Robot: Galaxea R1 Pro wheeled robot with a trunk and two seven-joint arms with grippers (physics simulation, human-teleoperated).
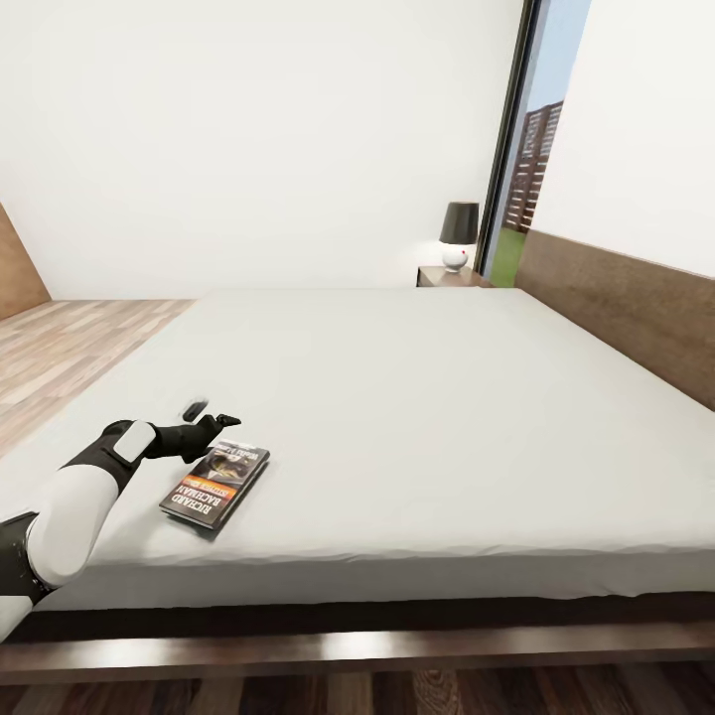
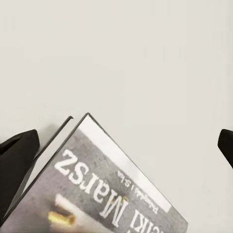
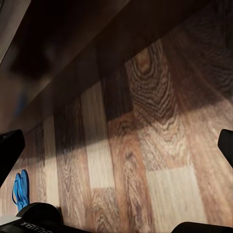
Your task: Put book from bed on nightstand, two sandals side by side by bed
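Book (image 1: 216,484) lies flat on the bed (image 1: 427,417) near its side edge, long axis slanting away toward the headboard, far corner between the wide-open fingers of the left hand (image 1: 204,415); right hand (image 3: 116,141) wide open above the floor.

**Bright bed above, dark floor below**

The head view is evenly bright: white walls and the grey mattress (image 1: 417,397) look flat and washed, with daylight at the tall window (image 1: 531,149) by the bed's far corner. Straight lines bow toward the picture's edges. The book (image 1: 215,484) casts only a thin shadow. In the left wrist view its lettering (image 2: 97,189) is soft and blurred. The right wrist view is dim; the bed's shadow darkens the floor planks (image 3: 145,145), with the blue sandal (image 3: 21,189) faintly lit.
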